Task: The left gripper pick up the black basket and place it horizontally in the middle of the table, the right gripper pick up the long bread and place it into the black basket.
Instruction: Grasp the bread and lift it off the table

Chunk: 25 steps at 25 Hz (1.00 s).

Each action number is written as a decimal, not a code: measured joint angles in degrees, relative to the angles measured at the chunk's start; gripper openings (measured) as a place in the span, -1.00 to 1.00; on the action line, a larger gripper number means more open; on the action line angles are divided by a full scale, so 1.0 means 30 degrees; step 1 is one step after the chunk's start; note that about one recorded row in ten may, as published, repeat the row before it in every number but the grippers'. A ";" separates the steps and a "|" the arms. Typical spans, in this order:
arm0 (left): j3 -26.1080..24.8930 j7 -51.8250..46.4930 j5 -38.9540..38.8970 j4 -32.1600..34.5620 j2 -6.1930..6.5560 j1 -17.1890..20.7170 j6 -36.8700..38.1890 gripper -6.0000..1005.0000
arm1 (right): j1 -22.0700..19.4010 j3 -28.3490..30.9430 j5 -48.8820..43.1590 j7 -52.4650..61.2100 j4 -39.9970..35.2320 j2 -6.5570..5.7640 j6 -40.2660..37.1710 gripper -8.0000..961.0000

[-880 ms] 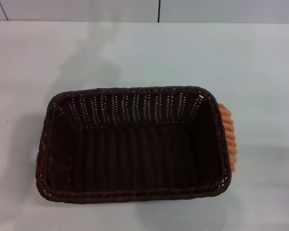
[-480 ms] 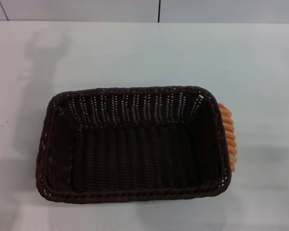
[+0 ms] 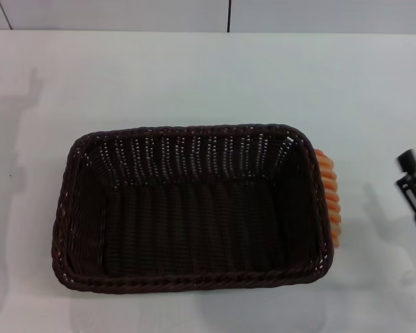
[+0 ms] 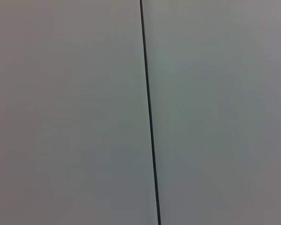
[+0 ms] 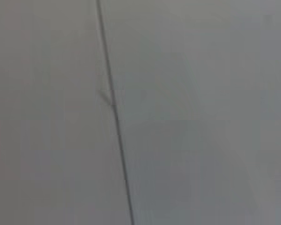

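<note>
The black basket (image 3: 191, 208) lies lengthwise across the middle of the white table (image 3: 194, 76), open side up and empty. The long bread (image 3: 328, 196), orange with cream stripes, lies on the table against the outside of the basket's right wall, partly hidden by the rim. My right gripper (image 3: 409, 173) shows at the right edge of the head view, above the table and well to the right of the bread, its two black fingers apart and empty. My left gripper is out of view; only its shadow falls on the table's far left.
A pale wall with a dark vertical seam (image 3: 229, 15) stands behind the table. Both wrist views show only this kind of grey panel with a seam (image 4: 150, 117), also in the right wrist view (image 5: 114, 117).
My right gripper has come into the head view at the right edge. The left arm's shadow has slid leftward across the table. The basket and bread have not moved.
</note>
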 joint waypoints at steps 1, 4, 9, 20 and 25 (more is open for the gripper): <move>0.0001 0.0007 0.0004 0.0250 -0.0013 -0.0107 -0.0052 0.58 | 0.0023 -0.0182 0.0000 -0.0001 0.0027 0.0018 0.0177 0.70; 0.0037 0.0085 0.0013 0.0701 -0.0032 -0.0437 -0.0221 0.58 | 0.0105 -0.0486 0.0000 -0.0002 0.0166 0.0042 0.1006 0.70; 0.0138 0.0282 0.0024 0.0909 -0.0021 -0.0792 -0.0380 0.58 | 0.0721 -0.1121 -0.0001 -0.0002 0.0382 -0.0001 0.3191 0.70; 0.0216 0.0332 0.0029 0.1465 -0.0024 -0.1277 -0.0583 0.57 | 0.2322 -0.2078 -0.0062 -0.0678 0.1429 -0.0016 0.6282 0.70; 0.0213 0.0289 0.0028 0.1464 -0.0001 -0.1276 -0.0631 0.57 | 0.2474 -0.1959 -0.0064 -0.0945 0.1522 -0.0037 0.7020 0.70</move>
